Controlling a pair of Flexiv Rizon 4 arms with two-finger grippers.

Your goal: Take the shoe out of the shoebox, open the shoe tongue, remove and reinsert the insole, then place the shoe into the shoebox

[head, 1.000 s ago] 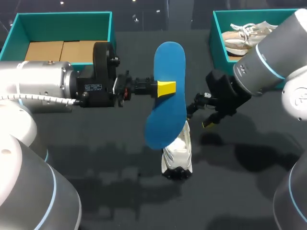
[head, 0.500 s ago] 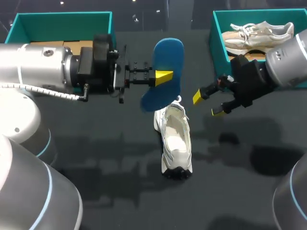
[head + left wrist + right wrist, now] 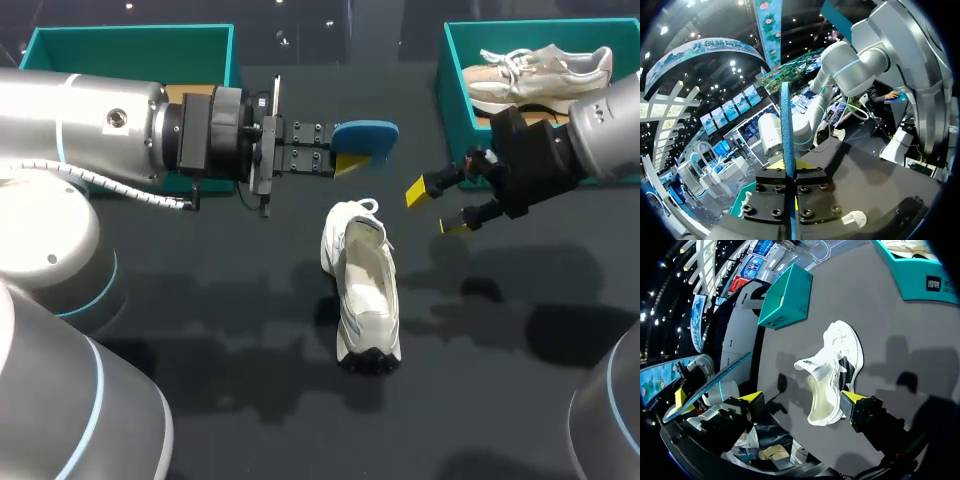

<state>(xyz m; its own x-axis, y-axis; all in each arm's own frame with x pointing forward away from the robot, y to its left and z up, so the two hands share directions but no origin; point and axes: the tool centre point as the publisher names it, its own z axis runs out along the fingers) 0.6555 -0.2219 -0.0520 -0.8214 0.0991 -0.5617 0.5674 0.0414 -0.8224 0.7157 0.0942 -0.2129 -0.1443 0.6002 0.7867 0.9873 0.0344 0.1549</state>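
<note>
Saw right gripper (image 3: 803, 397) spread wide, nothing betw. fingers. Noted white shoe (image 3: 837, 347) ahead of it on dark table (image 3: 900, 350), opening up. Spotted teal shoebox (image 3: 787, 297) far left, 2nd teal box (image 3: 920, 280) far right. Caught blue insole (image 3: 710, 385) pinched in left gripper (image 3: 682, 399).

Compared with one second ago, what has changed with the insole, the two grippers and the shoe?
The left gripper, shut on the blue insole, drew it away from over the white shoe toward the table's far side and turned it from broad-face to edge-on. The right gripper, fingers open, pulled back from the shoe to the right. The white shoe and the beige shoe stayed put.
</note>
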